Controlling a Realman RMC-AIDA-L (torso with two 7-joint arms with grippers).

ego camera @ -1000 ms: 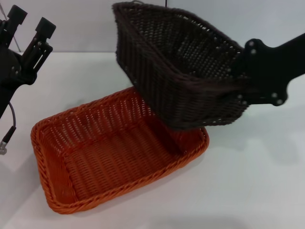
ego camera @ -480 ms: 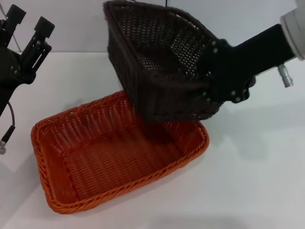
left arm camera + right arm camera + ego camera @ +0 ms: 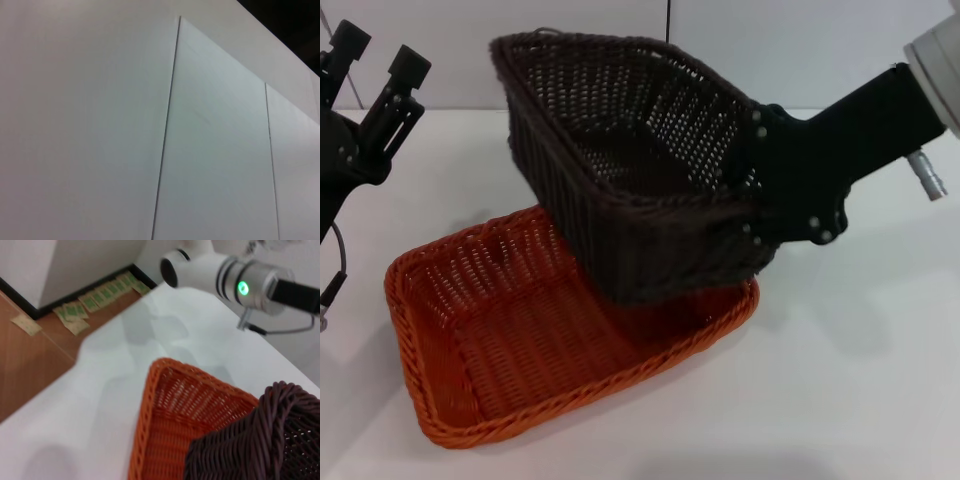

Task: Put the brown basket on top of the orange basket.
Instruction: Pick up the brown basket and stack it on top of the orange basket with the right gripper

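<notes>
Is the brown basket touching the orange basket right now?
Cannot tell. In the head view the brown basket, tilted and held by the right gripper, overlaps the orange basket; neither contact nor gap shows plainly.

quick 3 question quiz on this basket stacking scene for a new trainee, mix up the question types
1. True or false: the brown basket sits flat inside the orange basket.
2. Which gripper holds the brown basket? A) left gripper B) right gripper
3. Fill in: the left gripper is raised at the table's ___ side, away from both baskets.

Key:
1. False. It is tilted and held above the orange basket's right part.
2. B
3. left
</notes>
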